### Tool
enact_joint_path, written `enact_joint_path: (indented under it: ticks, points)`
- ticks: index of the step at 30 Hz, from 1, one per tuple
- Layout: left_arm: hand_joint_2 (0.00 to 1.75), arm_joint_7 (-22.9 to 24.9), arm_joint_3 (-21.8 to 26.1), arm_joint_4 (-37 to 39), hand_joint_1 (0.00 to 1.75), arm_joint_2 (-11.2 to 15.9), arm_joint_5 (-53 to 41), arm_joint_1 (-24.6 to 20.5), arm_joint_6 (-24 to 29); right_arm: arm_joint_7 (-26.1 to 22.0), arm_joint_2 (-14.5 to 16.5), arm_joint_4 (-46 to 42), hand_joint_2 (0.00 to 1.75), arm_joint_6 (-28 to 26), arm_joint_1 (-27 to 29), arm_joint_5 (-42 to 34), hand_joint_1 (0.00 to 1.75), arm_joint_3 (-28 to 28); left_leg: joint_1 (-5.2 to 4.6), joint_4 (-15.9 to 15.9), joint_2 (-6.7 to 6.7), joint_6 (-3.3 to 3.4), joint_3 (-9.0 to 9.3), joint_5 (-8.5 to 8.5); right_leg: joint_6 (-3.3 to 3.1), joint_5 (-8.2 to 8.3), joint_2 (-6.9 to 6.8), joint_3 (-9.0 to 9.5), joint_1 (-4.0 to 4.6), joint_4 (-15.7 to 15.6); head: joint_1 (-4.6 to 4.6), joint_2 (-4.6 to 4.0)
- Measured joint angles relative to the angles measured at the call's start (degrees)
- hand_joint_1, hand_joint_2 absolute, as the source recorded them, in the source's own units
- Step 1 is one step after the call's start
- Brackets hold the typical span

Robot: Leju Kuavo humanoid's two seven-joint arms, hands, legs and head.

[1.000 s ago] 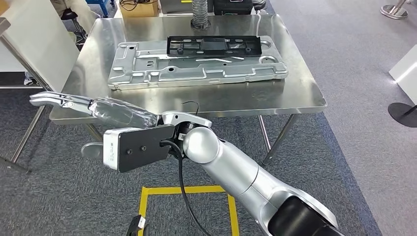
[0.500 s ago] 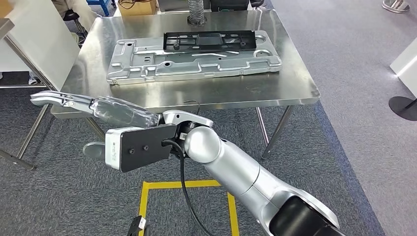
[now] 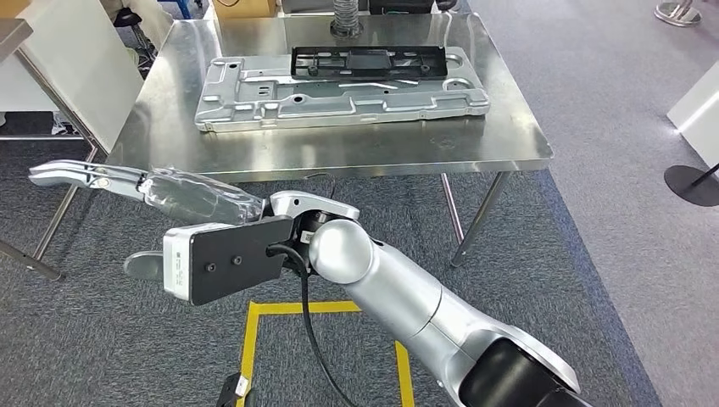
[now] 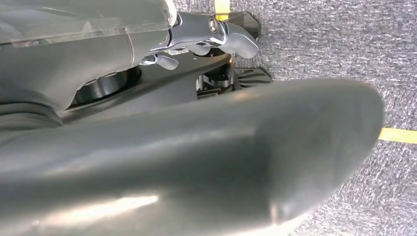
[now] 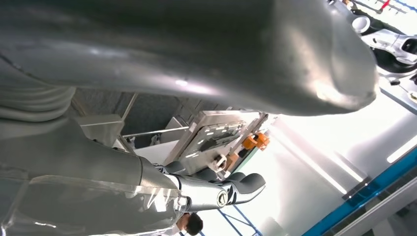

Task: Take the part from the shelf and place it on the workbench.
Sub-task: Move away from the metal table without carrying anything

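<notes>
- A steel table (image 3: 339,157) stands straight ahead of the robot and serves as the workbench for this task.
- The silver right arm (image 3: 398,292) crosses in front of the table's near edge, below the tabletop, reaching off toward the table's left side.
- A large stamped metal panel (image 3: 339,106) lies flat on the far half of the table.
- A black frame (image 3: 369,61) rests on top of the panel, along its far edge. I judge this to be the kind of part being moved, already set down on the table.
- The right hand (image 3: 182,195), wrapped in clear film, hangs just off the table's near-left corner. Its fingers (image 3: 64,174) are stretched out almost straight, the thumb is held apart, and nothing is in them or touching them.
- The left hand (image 4: 196,34) hangs over grey carpet. Its fingers look extended and hold nothing.
- No shelf is visible from here. With both hands empty, I judge the robot is between placings. The next move calls for turning away from the table to the shelf and closing the fingers on a part.
</notes>
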Motion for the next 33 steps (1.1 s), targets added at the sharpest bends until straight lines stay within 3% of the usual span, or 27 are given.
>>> enact_joint_path:
  ticks: [3, 4, 5, 6, 9, 11, 14, 15, 16, 18, 20, 21, 22, 24, 25, 28, 30, 31, 33]
  points:
    - [0.0, 0.0, 0.0, 0.0, 0.0, 0.0, 0.0, -0.1, 0.0, 0.0, 0.0, 0.0, 0.0, 0.0, 0.0, 0.0, 0.0, 0.0, 0.01, -0.1, 0.1, 0.66, -1.39, 1.14, 0.7, -6.77, 0.1, -4.05, -0.31, 10.6, 0.11, 0.0]
    - [0.0, 0.0, 0.0, 0.0, 0.0, 0.0, 0.0, 0.0, 0.0, 0.1, 0.0, 0.0, 0.0, 0.0, 0.1, 0.0, 0.0, 0.0, -0.03, 0.0, 0.11, 0.67, -1.91, 1.48, 0.8, -8.26, 0.1, -5.07, -0.36, 13.8, 0.1, 0.0]
    - [0.0, 0.0, 0.0, 0.0, 0.0, 0.1, 0.0, 0.0, 0.0, 0.1, 0.0, 0.0, 0.0, 0.0, 0.2, 0.0, 0.0, 0.0, -0.05, 0.0, 0.11, 0.65, -2.38, 1.79, 0.81, -8.73, 0.1, -5.15, -0.39, 15.2, 0.1, 0.0]
    - [0.0, 0.0, 0.0, 0.0, 0.0, 0.1, 0.0, 0.0, 0.0, 0.2, 0.0, 0.0, 0.0, 0.0, 0.2, 0.0, 0.0, 0.0, -0.06, 0.1, 0.08, 0.58, -2.78, 2.08, 0.7, -8.12, 0.1, -3.96, -0.39, 14.1, 0.11, 0.0]
    - [0.0, 0.0, 0.0, 0.0, 0.0, 0.0, 0.0, 0.0, 0.0, 0.4, 0.2, 0.0, 0.0, 0.0, 0.1, 0.1, 0.0, 0.0, -0.17, 0.3, -0.02, 0.11, -3.47, 2.78, -0.27, -4.34, 0.09, 3.74, -0.11, 2.2, 0.07, 0.0]
    - [0.0, 0.0, 0.0, 0.0, 0.0, 0.0, 0.0, 0.0, -0.1, 0.5, 0.4, 0.0, 0.0, 0.0, 0.0, 0.1, 0.0, 0.0, -0.17, 0.3, 0.02, -0.49, -3.73, 3.22, -0.9, -3.45, 0.1, 5.92, 0.24, -1.9, 0.07, 0.0]
    - [0.0, 0.0, 0.0, 0.0, 0.0, 0.0, 0.0, 0.0, -0.1, 0.7, 0.6, 0.0, 0.0, 0.0, -0.1, 0.2, 0.0, 0.0, -0.08, 0.2, 0.07, -1.55, -4.01, 3.63, -1.75, -2.36, 0.05, 5.59, 0.29, -2.6, 0.1, 0.0]
    - [0.0, 0.0, 0.0, 0.0, 0.0, 0.0, 0.0, 0.0, -0.1, 0.7, 0.6, 0.0, 0.0, 0.0, -0.1, 0.2, 0.0, 0.0, -0.07, 1.1, 0.05, -1.84, -4.45, 2.73, -2.1, -1.83, -0.04, 5.44, 0.14, -2.9, 0.04, 0.0]
    - [0.0, 0.0, 0.0, 0.0, 0.0, 0.0, 0.0, 0.1, -0.1, 0.7, 0.7, 0.0, 0.0, 0.0, -0.1, 0.2, 0.0, 0.0, -0.05, 3.2, 0.03, -2.1, -5.32, 1.02, -2.36, -1.3, -0.14, 5.18, -0.06, -3.3, -0.05, 0.0]
    - [0.0, -0.1, 0.0, 0.0, 0.0, 0.1, 0.0, 0.1, -0.1, 0.8, 0.9, 0.0, 0.0, 0.0, -0.1, 0.3, 0.0, 0.1, 0.12, 10.6, 0.03, -2.55, -8.0, -3.79, -2.66, -0.55, -0.26, 4.32, -0.12, -3.3, -0.21, 0.0]
    - [0.0, -0.1, 0.0, 0.0, 0.0, 0.1, 0.0, 0.1, -0.1, 0.8, 0.9, 0.0, 0.0, 0.0, 0.1, 0.3, 0.0, 0.1, 0.18, 16.1, 0.04, -2.84, -9.43, -6.35, -2.62, 0.05, -0.29, 3.3, -0.08, -3.1, -0.21, 0.0]
    - [0.0, -0.1, 0.0, 0.0, 0.0, 0.2, 0.0, 0.1, -0.1, 0.8, 0.9, 0.0, 0.0, 0.0, 0.2, 0.3, 0.0, 0.1, 0.2, 15.8, 0.05, -2.89, -8.59, -6.09, -2.54, 0.3, -0.29, 2.81, -0.09, -2.9, -0.21, 0.0]
    - [0.0, -0.1, 0.0, 0.0, 0.0, 0.2, 0.0, 0.1, -0.2, 0.8, 0.9, 0.0, 0.0, 0.0, 0.2, 0.3, 0.0, 0.1, 0.22, 13.0, 0.06, -2.88, -6.48, -4.93, -2.43, 0.49, -0.27, 2.37, -0.13, -2.6, -0.22, 0.0]
    - [0.0, -0.1, 0.0, 0.0, 0.0, 0.2, 0.0, 0.0, -0.2, 0.8, 0.9, 0.0, 0.0, 0.0, 0.2, 0.3, 0.0, 0.1, 0.15, 4.7, 0.03, -2.59, -1.19, -2.6, -2.04, 0.78, -0.25, 1.59, -0.09, -2.0, -0.22, 0.0]
    - [0.0, -0.1, 0.0, 0.0, 0.0, 0.2, 0.0, 0.0, -0.2, 0.8, 1.0, 0.0, 0.0, 0.0, 0.2, 0.3, 0.0, 0.1, 0.06, 1.7, -0.03, -2.24, 0.46, -1.94, -1.76, 0.96, -0.24, 1.28, -0.01, -1.7, -0.21, 0.0]
    - [0.0, -0.1, 0.0, 0.0, 0.0, 0.2, 0.0, 0.0, -0.2, 0.8, 1.1, 0.0, 0.0, 0.0, 0.2, 0.3, 0.0, 0.1, -0.16, 0.2, -0.2, -0.94, 0.7, -1.25, -0.74, 1.72, -0.23, 0.83, 0.13, -1.7, -0.16, 0.0]
    - [0.0, 0.0, 0.0, 0.0, 0.0, 0.2, 0.0, 0.0, -0.3, 0.8, 1.1, 0.0, 0.0, 0.0, 0.1, 0.4, 0.0, 0.1, -0.01, 0.0, -0.07, -0.09, 0.26, -0.42, -0.1, 0.82, -0.09, 0.24, -0.02, -0.7, -0.13, 0.0]
    - [0.0, 0.0, 0.0, 0.0, 0.0, 0.1, 0.0, -0.1, -0.3, 0.8, 1.1, 0.0, 0.0, 0.0, 0.1, 0.4, 0.0, 0.1, 0.09, -0.1, 0.0, 0.29, -0.1, 0.05, 0.17, -0.78, -0.01, -0.62, -0.1, 1.3, -0.08, 0.0]
    - [0.0, 0.0, 0.0, 0.0, 0.0, 0.1, 0.0, -0.1, -0.3, 0.8, 1.0, 0.0, 0.0, 0.0, 0.1, 0.5, 0.0, 0.0, 0.09, -0.1, 0.09, 0.68, -1.12, 0.85, 0.56, -5.63, 0.1, -3.49, -0.29, 8.6, 0.03, 0.0]
